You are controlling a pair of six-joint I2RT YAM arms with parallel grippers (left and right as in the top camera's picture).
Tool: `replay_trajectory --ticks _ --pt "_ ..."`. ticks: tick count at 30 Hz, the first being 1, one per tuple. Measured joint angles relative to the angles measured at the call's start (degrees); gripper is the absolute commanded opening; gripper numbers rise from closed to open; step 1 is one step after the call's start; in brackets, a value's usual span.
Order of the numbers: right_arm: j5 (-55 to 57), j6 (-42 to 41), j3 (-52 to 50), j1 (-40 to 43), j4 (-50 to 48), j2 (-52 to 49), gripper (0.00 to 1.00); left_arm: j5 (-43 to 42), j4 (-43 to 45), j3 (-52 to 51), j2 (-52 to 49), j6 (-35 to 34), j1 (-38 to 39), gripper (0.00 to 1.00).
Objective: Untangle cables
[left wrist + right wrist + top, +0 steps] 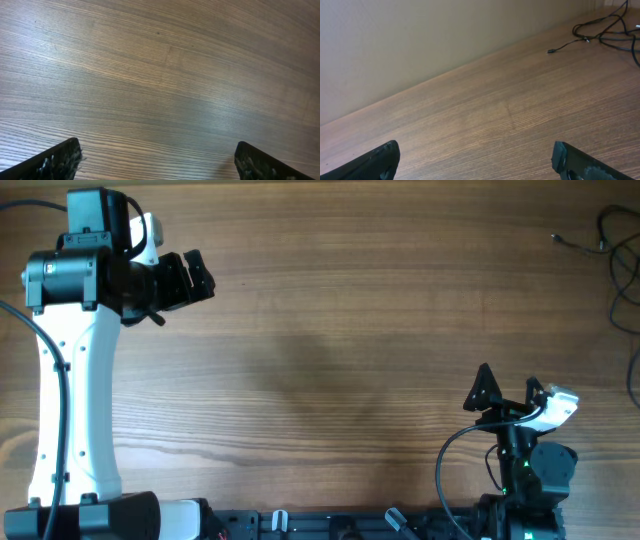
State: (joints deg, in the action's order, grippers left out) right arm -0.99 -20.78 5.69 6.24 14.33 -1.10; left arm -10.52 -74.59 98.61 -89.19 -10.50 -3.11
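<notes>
The cables [618, 255] are thin black cords bunched at the table's far right corner and partly cut off by the picture's edge. Two small plug tips [557, 238] point left out of the bunch. The right wrist view shows the cables [610, 31] far off at upper right, with one plug tip [551, 51] lying apart on the wood. My left gripper [203, 277] hovers open at the far left, well away from them, and only bare wood lies between the tips of the left gripper [157, 150]. My right gripper [510, 380] stands open near the front right, with nothing inside the right gripper [476, 150].
The wooden table [330, 350] stretches between the two arms. A plain beige wall [420, 40] rises behind the table's far edge. The arm bases and black cabling sit along the front edge [400, 525].
</notes>
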Motion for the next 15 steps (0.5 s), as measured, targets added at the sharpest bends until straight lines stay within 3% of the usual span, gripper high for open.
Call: replay_trajectory --ticks 12,14,15 --pt "0.7 0.0 0.0 0.0 0.0 0.0 1.00 0.0 1.3 0.0 0.0 0.0 0.0 1.00" --pt "1.8 4.0 0.0 0.0 0.0 0.0 1.00 0.0 1.3 0.0 0.0 0.0 0.0 1.00" --pt "2.6 12.8 0.0 0.0 0.0 -0.6 1.00 0.0 1.4 0.0 0.0 0.0 0.0 1.00"
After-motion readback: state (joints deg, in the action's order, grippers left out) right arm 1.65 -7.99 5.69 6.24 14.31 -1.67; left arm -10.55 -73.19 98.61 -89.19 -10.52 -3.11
